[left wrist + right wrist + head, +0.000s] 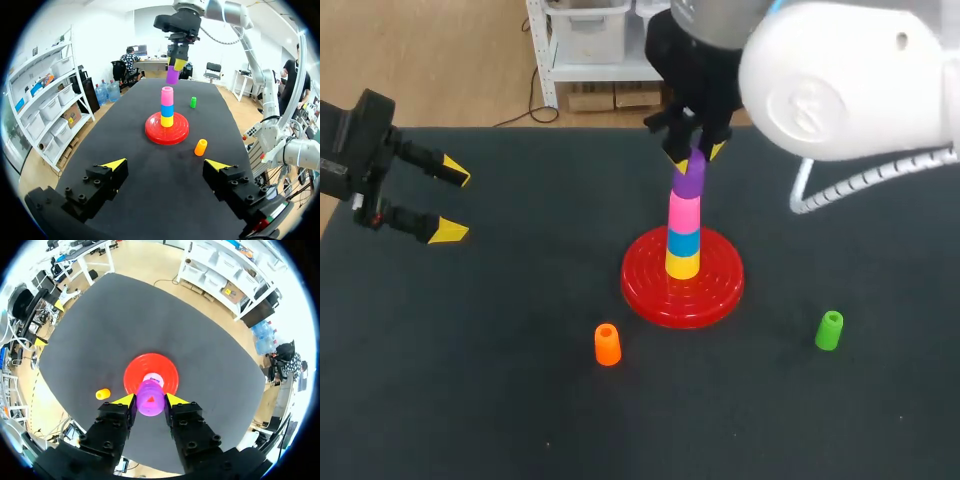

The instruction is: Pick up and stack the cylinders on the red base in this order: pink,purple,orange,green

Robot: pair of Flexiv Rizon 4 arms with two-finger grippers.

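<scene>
Hovering above the red base (pixel 650 295), where the pink cylinder (pixel 683 211) is already sitting, the right gripper (pixel 696 155) is clenching the purple cylinder (pixel 691 178), while the orange cylinder (pixel 607 344) and green cylinder (pixel 829 331) are waiting nearby.

- Bright, even indoor light falls from overhead, and the dark table (pixel 470 400) takes it without glare.
- The glossy red base (pixel 645 295) carries small white highlights along its ridges.
- The orange cylinder (pixel 607 344) and the green cylinder (pixel 829 331) cast only faint, soft shadows close at their feet.
- The white-shelled right arm (pixel 840 80) is the brightest surface in the head view, nearly washed out.
- The purple cylinder (pixel 150 399) is lit from above, so its top looks pale.
- The left gripper (pixel 165 164) has a black body that lies in shade and shows little detail.
</scene>
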